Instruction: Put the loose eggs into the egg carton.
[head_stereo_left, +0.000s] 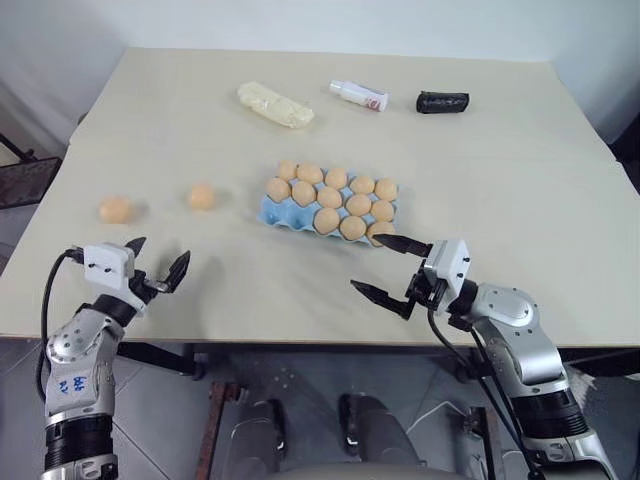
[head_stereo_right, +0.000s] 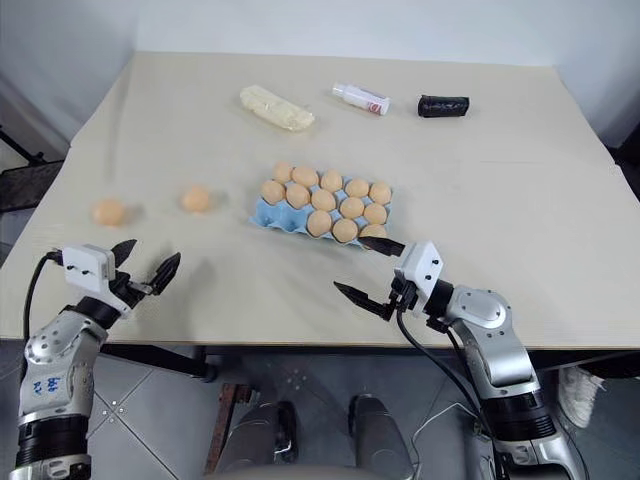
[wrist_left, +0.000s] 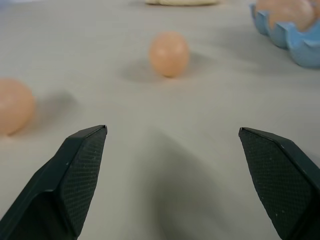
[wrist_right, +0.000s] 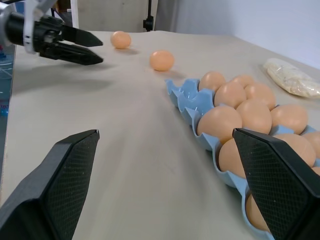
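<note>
Two smooth tan-orange eggs lie mid-left on bare beige table; light blue moulded carton centre. Left gripper and right gripper, both spread empty, hover near the bottom edge.

We see a beige table bearing two loose eggs, the egg carton, a yellow bundle, a bottle and a black pouch

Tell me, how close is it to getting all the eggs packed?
Mostly done: the egg carton is nearly full, with two cups empty. Both the left gripper and right gripper are open and empty. Two loose eggs remain on the table.
</note>
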